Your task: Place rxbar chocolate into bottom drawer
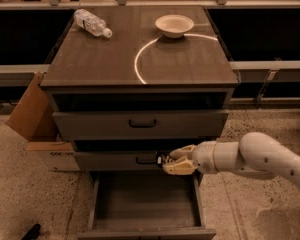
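Right now I see my end effector [166, 162] low down in front of the cabinet [140, 134]. It comes in from the right on the fat white arm [250, 159]. Its two pale fingers [182, 151] are closed on the bar [160, 159]. Only a small dark bit of the bar shows at the tips. The bar is up in the air, right in front of the middle drawer [110, 160], next to that drawer's black handle [146, 160]. It sits above the back part of the bottom drawer [145, 201] and does not touch it.

The bottom drawer is pulled out toward me. I can see its flat grey floor. The top drawer [140, 124] is out a little, and the middle drawer too, with dark gaps above them.

On the worktop [90, 64] a clear bottle [92, 23] lies on its side near the back left corner. A pale bowl [174, 25] stands near the back, right of the middle. A thin bright curve of light [140, 59] runs across the worktop in front of the bowl. The bottle and the bowl are well apart.

A brown box [32, 109] leans by the left side of the cabinet. The floor [35, 194] is speckled and light. A small dark thing [30, 231] lies at the bottom left, and I cannot tell what it is.
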`<act>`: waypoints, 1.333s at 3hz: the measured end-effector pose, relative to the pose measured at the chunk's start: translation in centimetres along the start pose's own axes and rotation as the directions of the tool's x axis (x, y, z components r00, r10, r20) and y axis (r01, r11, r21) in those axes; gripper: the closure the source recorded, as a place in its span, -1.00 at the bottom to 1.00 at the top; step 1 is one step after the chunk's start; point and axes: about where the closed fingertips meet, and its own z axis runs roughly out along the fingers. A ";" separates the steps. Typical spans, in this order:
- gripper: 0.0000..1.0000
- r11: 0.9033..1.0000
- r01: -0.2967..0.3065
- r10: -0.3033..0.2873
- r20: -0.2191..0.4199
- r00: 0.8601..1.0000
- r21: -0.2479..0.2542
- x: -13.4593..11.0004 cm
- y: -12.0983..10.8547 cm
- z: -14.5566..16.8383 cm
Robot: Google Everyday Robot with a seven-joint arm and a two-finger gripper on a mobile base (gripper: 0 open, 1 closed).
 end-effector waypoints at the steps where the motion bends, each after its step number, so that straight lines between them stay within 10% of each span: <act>1: 1.00 0.994 -0.018 0.021 0.028 0.999 -0.105 6.8 -0.8 5.1; 2: 1.00 0.995 -0.014 0.017 0.027 0.999 -0.103 6.6 -0.8 5.0; 4: 1.00 0.993 -0.018 0.010 -0.069 0.998 -0.120 14.3 -1.7 11.1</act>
